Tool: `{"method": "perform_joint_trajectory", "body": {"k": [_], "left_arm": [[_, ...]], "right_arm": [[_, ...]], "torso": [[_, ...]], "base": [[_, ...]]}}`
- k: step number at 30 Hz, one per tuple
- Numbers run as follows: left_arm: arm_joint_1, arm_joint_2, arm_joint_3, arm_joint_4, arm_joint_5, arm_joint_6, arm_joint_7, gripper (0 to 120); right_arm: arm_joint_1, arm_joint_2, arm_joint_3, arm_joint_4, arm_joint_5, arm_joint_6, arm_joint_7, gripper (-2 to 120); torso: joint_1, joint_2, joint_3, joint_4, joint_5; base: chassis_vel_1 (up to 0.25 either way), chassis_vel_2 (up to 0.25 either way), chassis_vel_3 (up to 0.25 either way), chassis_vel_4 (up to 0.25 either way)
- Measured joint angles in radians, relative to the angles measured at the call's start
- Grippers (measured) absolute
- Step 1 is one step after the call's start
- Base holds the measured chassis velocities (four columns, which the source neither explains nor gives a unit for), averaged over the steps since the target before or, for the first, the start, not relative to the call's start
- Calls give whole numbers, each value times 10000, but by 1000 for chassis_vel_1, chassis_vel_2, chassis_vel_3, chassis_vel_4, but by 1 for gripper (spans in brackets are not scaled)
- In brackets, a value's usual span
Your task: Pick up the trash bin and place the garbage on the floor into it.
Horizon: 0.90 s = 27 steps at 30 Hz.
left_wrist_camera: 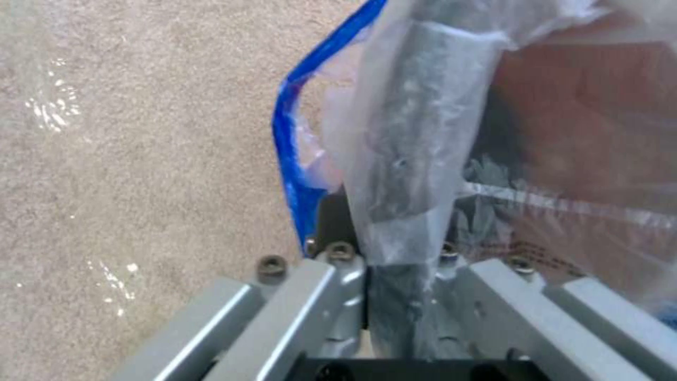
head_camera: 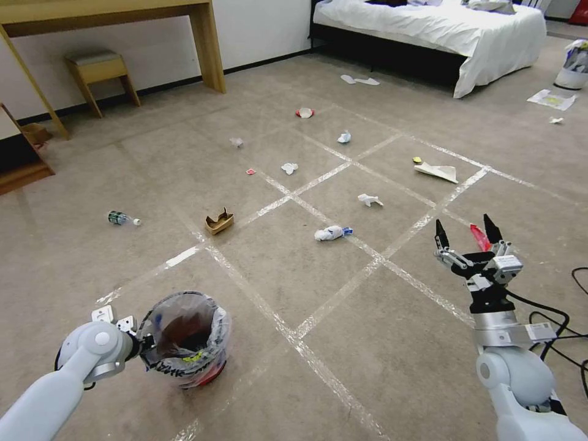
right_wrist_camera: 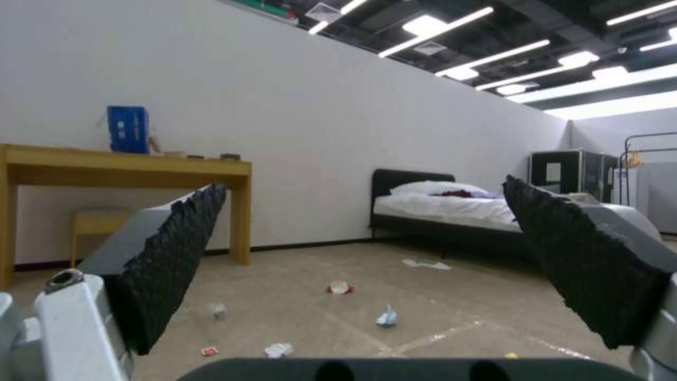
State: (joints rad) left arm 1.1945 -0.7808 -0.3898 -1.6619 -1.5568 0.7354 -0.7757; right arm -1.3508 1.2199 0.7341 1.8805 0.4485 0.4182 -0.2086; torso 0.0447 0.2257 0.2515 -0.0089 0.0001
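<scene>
The right gripper (right_wrist_camera: 367, 264) is held level with its 2 black ridged pads (right_wrist_camera: 176, 259) spread wide. Between them lies the carpet (right_wrist_camera: 296, 296) with scattered litter: a red-white bowl (right_wrist_camera: 340, 287), a bluish wad (right_wrist_camera: 386, 317), a tissue (right_wrist_camera: 278, 349). Behind stand a wooden desk (right_wrist_camera: 127, 169) and a bed (right_wrist_camera: 444, 206).

I can't see all of my left claw (head_camera: 142, 343); its tips are buried behind the crinkled clear plastic bag lining the small round red-based trash bin (head_camera: 187, 340). The bin's contents are unreadable.
</scene>
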Motion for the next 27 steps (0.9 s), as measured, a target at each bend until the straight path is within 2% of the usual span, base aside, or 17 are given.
{"method": "perform_joint_trajectory", "body": {"k": [13, 16, 18, 21, 23, 24, 26, 27], "left_arm": [[703, 66, -438, -664, -15, -1, -32, 0], [975, 54, -648, -1044, -43, 11, -107, 0], [1338, 14, -1068, -1856, -309, 11, -309, 0], [1489, -3, -1285, -2263, -537, 11, -460, 0], [1679, -42, -1728, -2937, -1080, 12, -859, 0], [1679, -42, -1728, -2937, -1080, 12, -859, 0], [1708, -35, -2164, -3545, -1819, 4, -1469, 0], [1708, -35, -2164, -3545, -1819, 4, -1469, 0]], "right_arm": [[-21, 67, 0, 36, -56, -13, 21, 100], [-29, 66, 3, 47, -54, -19, 23, 100], [-9, 58, 22, 51, 43, -21, 27, 100], [12, 58, 40, 51, 118, -21, 28, 100], [46, 105, 86, 67, 227, -21, 87, 100], [46, 105, 86, 67, 227, -21, 87, 100], [68, 223, 126, 122, 316, -32, 184, 100], [68, 223, 126, 122, 316, -32, 184, 100]], "torso": [[0, 0, 0, 0, 0], [0, 0, 0, 1, 0], [0, 0, 0, 0, 1], [0, 0, 0, -2, 2], [0, 0, 0, 1, 1], [0, 0, 0, 1, 1], [0, 0, 0, -1, 1], [0, 0, 0, -1, 1]], "base": [[0, 0, 0, 0], [0, 0, 0, 0], [0, 0, 0, 0], [0, 0, 0, 0], [0, 0, 0, 0], [0, 0, 0, 0], [0, 0, 0, 0], [0, 0, 0, 0]]}}
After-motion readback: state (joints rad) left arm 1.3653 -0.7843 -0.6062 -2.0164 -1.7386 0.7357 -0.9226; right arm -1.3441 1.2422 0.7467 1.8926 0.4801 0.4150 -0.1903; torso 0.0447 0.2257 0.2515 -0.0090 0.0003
